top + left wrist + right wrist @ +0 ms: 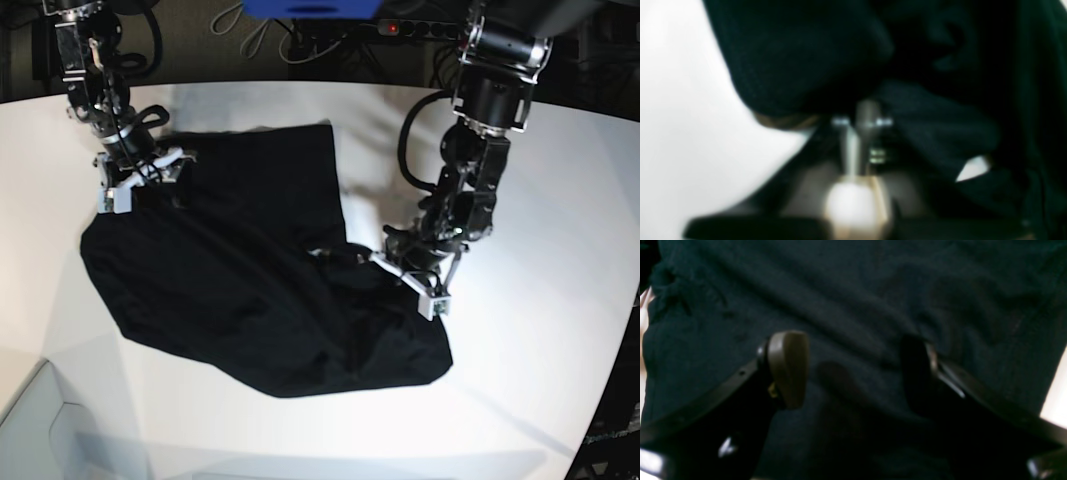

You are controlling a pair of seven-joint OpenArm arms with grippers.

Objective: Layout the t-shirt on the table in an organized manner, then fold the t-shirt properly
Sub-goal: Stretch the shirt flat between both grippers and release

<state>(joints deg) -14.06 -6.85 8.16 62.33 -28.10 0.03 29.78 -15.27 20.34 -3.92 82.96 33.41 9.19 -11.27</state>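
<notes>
Left wrist view: blurred throughout. Left gripper [858, 133] closed tight, fingers [867, 115] meeting at the centre of the picture and pinching a fold of the t-shirt [800, 60]. Black cloth bunched from twelve round to four o'clock, one thick roll hanging over the fingers. Bare white of the table [680, 133] from seven to eleven o'clock, plus a small sliver at four.

Right wrist view: right gripper [853, 370] spread wide, one pale pad at nine o'clock, the dark opposite finger at three, nothing between them. Rumpled black fabric filling nearly the whole picture beneath; whether the tips press on it or hover just above, cannot tell. Thin strips of table at the far left and right edges.

Base view: shirt lying as a crumpled, skewed sheet across the middle of the tabletop, widest toward eight o'clock, a flatter panel reaching up to twelve, a heaped ridge running toward five. Left gripper [405, 262] at three o'clock of the cloth, down among the wrinkles at its edge. Right gripper [140, 175] at ten o'clock, over the shirt's upper corner.

Step in hand, judging by the lie of the cloth: still the laying-out, no fold begun. Next move likely calling for a grip at the ten o'clock corner too, then both corners drawn apart to stretch the fabric flat, slowly enough not to drag the heap along.
</notes>
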